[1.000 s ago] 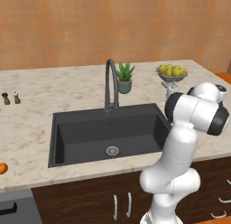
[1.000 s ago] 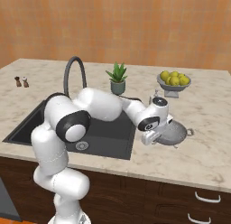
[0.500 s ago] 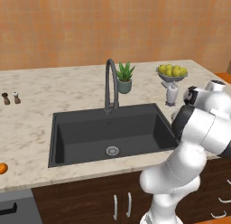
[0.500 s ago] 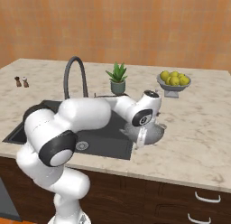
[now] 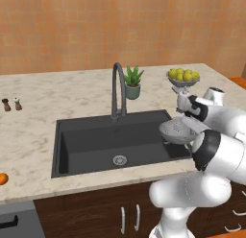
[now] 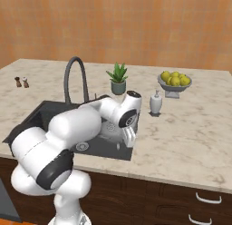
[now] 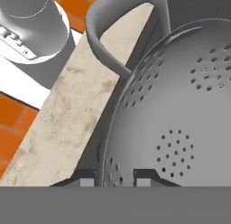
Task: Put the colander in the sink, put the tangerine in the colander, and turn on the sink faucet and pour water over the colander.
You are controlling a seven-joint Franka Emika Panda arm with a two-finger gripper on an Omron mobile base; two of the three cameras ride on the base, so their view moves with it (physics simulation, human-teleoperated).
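Tool (image 7: 113, 180) is clamped narrow on the rim of the colander (image 7: 180, 114): in the hand view one fingertip (image 7: 86, 180) sits outside the wall, the other inside, with the perforated rim pinched between them. Loop handle arcs up just above the grip, over the bench edge.

Left base view: colander (image 5: 177, 132) hangs in the air, tilted, over the right edge of the sink (image 5: 96, 143), with part of the bowl over the basin. It does not look to be resting on the basin floor. Right base view: the arm covers most of it; a patch of holed metal (image 6: 110, 127) shows beside the wrist, over the right end of the basin (image 6: 41, 113).

Faucet (image 5: 118, 90) stands at the back rim of the sink, spout arched forward over the basin; no water visible. Drain sits in the middle of the basin floor.

Tangerine (image 5: 2, 179) lies on the bench (image 5: 33, 131) at the far left front edge, well apart from the sink and the colander.

Behind the sink: potted plant (image 5: 133, 82) just right of the faucet, soap dispenser (image 6: 156, 102) further right, footed fruit bowl (image 5: 183, 78) at back right. Two small shakers (image 5: 11, 104) on the left of the bench.
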